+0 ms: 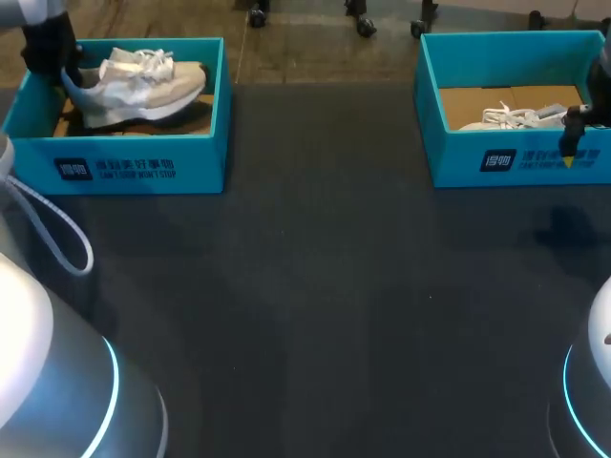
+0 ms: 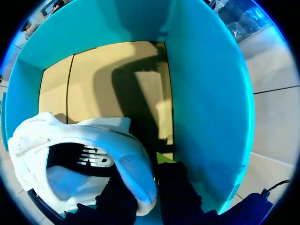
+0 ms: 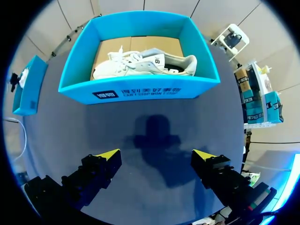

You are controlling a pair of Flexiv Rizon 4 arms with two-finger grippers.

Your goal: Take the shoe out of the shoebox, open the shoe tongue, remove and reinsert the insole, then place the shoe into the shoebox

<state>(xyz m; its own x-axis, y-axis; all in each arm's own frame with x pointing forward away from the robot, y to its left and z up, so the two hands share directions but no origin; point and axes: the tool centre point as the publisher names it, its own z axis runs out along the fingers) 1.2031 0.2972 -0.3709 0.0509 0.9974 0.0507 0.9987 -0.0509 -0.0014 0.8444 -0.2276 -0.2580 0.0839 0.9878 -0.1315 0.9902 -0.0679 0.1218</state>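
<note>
Left fingers [image 2: 180, 198] pinch the white-and-beige mesh sneaker [image 1: 143, 86] by its heel, far left.
Lift straight, clearing the teal cardboard shoebox [image 1: 134, 164] walls; right fingers [image 3: 101, 165] spread.

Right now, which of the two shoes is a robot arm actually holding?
The left box's shoe: the left end effector pinches its heel. The right box's shoe lies untouched.

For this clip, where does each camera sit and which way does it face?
Head: above, behind, looking down on the table; left gripper and right gripper show.
Left wrist: over the left shoebox, facing its floor; left gripper shut on the shoe.
Right wrist: over the table, facing the right shoebox; open right gripper shows.
Head and right wrist share the right shoebox.
</note>
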